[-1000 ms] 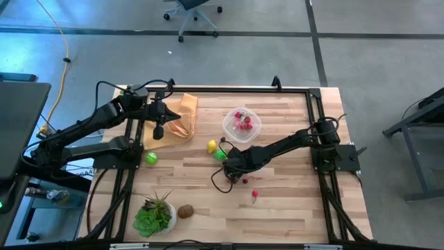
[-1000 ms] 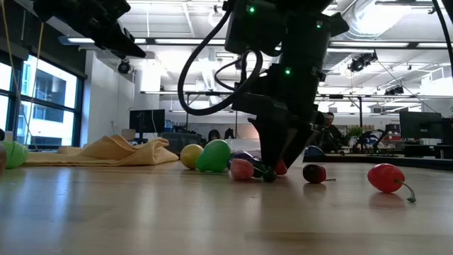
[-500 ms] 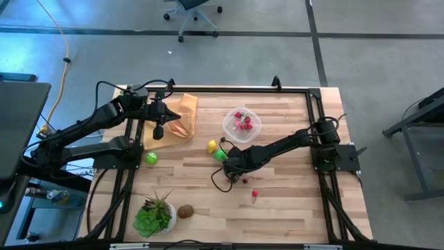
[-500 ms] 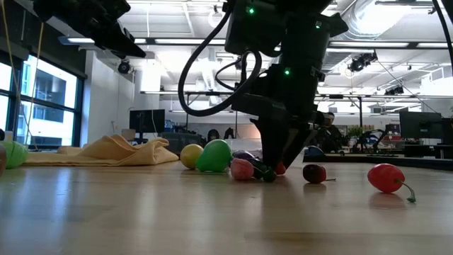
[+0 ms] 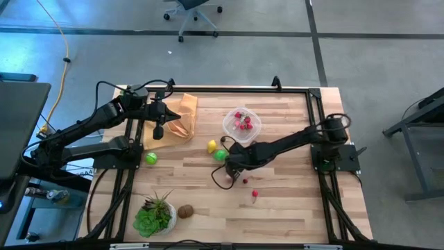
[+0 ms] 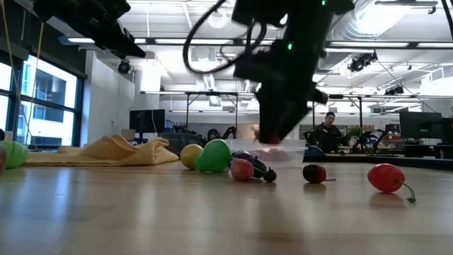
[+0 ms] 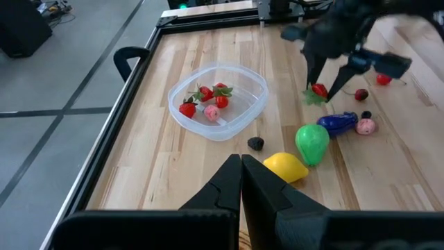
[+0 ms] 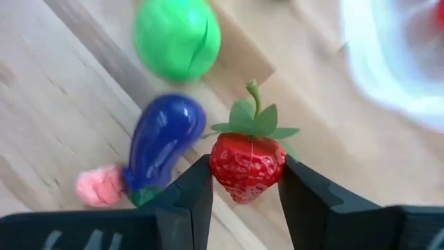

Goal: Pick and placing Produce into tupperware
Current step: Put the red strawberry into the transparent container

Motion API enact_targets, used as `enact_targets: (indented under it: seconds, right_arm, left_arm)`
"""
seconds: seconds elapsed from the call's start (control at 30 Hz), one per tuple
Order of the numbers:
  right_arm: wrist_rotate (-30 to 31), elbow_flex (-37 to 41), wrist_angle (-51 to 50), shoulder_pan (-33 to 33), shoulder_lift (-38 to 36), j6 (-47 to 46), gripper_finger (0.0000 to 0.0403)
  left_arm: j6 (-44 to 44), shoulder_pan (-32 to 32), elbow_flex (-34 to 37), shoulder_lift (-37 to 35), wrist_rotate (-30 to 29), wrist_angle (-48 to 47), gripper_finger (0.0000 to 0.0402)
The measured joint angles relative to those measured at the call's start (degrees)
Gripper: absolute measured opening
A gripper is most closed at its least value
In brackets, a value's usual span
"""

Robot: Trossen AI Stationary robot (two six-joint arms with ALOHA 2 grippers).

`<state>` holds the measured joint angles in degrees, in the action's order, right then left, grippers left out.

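Note:
My right gripper (image 5: pixel 233 164) hangs a little above mid-table, shut on a red strawberry (image 8: pixel 248 165) with green leaves. The clear tupperware (image 5: pixel 242 123) stands just beyond it toward the far edge, with several red and pink pieces inside (image 7: pixel 206 102). Below the gripper, a purple eggplant (image 8: pixel 164 142), a green fruit (image 8: pixel 177 38) and a pink piece (image 8: pixel 100 187) lie on the wood. A yellow lemon (image 5: pixel 211 146) lies beside them. My left gripper (image 7: pixel 241 165) waits shut above the tan cloth (image 5: pixel 177 121) at the far left. My right gripper pinches the strawberry's two sides (image 8: pixel 219 164) between its two fingers (image 8: pixel 196 189), just under the leaf crown. The fingers slant down from above. The berry is lifted clear of the table (image 6: pixel 269 138), its leaves pointing away from the gripper.
Two red pieces (image 5: pixel 245 180) (image 5: pixel 254 194) lie nearer the front edge. A green ball (image 5: pixel 150 158) lies at the left. A brown piece (image 5: pixel 185 211) sits beside the potted plant (image 5: pixel 154 215) at the near left. Black frame rails (image 5: pixel 316 104) border the table.
My right gripper has risen from the tabletop beside the eggplant and pink piece, carrying the strawberry up clear of the wood. The other produce has stayed where it lay.

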<state>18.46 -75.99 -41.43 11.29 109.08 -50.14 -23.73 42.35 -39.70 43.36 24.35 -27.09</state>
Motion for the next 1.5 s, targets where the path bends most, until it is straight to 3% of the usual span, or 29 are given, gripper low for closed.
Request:
enact_targets:
  seconds: [0.27, 0.4, 0.6, 0.73, 0.9, 1.2, 1.5]
  right_arm:
    - [10.25, 0.00, -0.36, -2.24, -9.60, 4.72, 0.0122]
    - [12.10, 0.00, 0.38, -6.03, -13.50, 8.29, 0.0122]
    - [4.37, -0.02, 3.15, -15.51, -13.85, 14.81, 0.0122]
    - [-4.02, -0.02, 3.18, -21.63, -10.44, 19.30, 0.0122]
    - [-9.99, -0.02, 3.30, -25.85, -5.80, 23.46, 0.0122]
    - [-13.84, 0.00, 3.52, -27.89, 0.61, 27.22, 0.0122]
    - [-14.23, -0.09, 3.51, -27.91, 1.42, 28.19, 0.0122]
  left_arm:
    - [-0.01, 0.02, 0.00, 0.01, -0.01, 0.00, 0.0003]
    - [-0.01, 0.02, 0.02, 0.01, -0.01, 0.00, 0.0003]
    - [0.01, 0.01, 0.01, 0.01, 0.01, 0.00, 0.0003]
    - [-0.01, 0.02, 0.01, 0.01, -0.01, -0.01, 0.0003]
    - [-0.01, 0.00, 0.00, 0.00, 0.01, 0.00, 0.0003]
    - [-0.01, 0.01, 0.02, 0.01, 0.01, -0.02, 0.0003]
    - [-0.01, 0.01, 0.01, 0.00, 0.00, 0.00, 0.0003]
